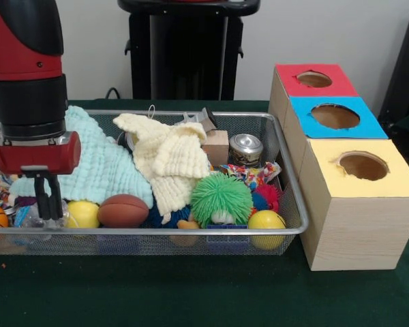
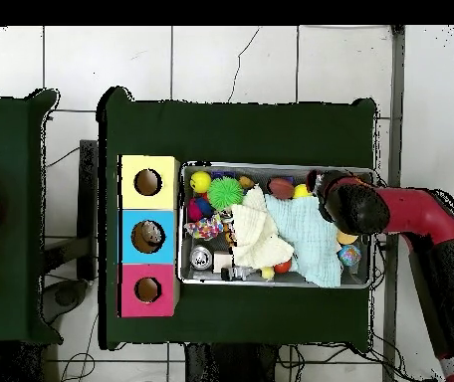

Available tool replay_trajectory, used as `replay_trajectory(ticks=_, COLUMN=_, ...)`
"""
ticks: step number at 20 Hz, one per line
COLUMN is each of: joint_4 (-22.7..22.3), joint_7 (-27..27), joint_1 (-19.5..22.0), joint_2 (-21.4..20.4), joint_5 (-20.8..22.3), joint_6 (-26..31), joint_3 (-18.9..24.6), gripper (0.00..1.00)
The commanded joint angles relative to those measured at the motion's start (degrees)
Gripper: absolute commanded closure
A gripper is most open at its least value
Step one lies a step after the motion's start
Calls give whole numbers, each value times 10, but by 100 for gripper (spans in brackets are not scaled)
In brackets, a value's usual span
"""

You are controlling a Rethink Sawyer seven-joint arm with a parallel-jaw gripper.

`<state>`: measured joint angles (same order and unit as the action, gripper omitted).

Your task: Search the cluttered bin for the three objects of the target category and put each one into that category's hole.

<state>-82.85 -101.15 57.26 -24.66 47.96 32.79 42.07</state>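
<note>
Three holed boxes flank the cluttered bin [image 1: 286, 228] at its 3 o'clock end in the front view; my gripper [image 1: 49, 201] hangs low inside the bin's 9 o'clock end, fingers nearly closed on nothing I can make out. Nearest ball-type candidates: yellow ball [image 1: 83, 214], then brown football [image 1: 123, 210], both at 3 o'clock from the claw, the football's long axis running 9-to-3.

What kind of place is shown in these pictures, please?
Most likely a robotics lab set up for a sorting test. A red and black arm lowers its claw into a wire mesh bin full of toys and cloths, beside three boxes with coloured tops and round holes, on a green-covered table.
</note>
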Motion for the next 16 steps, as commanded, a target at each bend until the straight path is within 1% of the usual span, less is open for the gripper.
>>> replay_trajectory(ticks=1, joint_4=20, joint_7=146, joint_1=-16, joint_2=9, joint_5=58, joint_6=4, joint_3=-20, gripper=100)
replay_trajectory(ticks=4, joint_4=22, joint_7=143, joint_1=-21, joint_2=8, joint_5=57, joint_6=9, joint_3=-21, gripper=100)
replay_trajectory(ticks=6, joint_4=23, joint_7=140, joint_1=-27, joint_2=7, joint_5=60, joint_6=17, joint_3=-30, gripper=100)
replay_trajectory(ticks=9, joint_4=23, joint_7=152, joint_1=-24, joint_2=9, joint_5=68, joint_6=6, joint_3=-29, gripper=100)
replay_trajectory(ticks=10, joint_4=21, joint_7=151, joint_1=-18, joint_2=12, joint_5=60, joint_6=10, joint_3=-26, gripper=0)
replay_trajectory(ticks=13, joint_4=17, joint_7=152, joint_1=-13, joint_2=13, joint_5=43, joint_6=32, joint_3=-23, gripper=0)
replay_trajectory(ticks=16, joint_4=6, joint_7=140, joint_1=-14, joint_2=4, joint_5=37, joint_6=44, joint_3=-28, gripper=0)
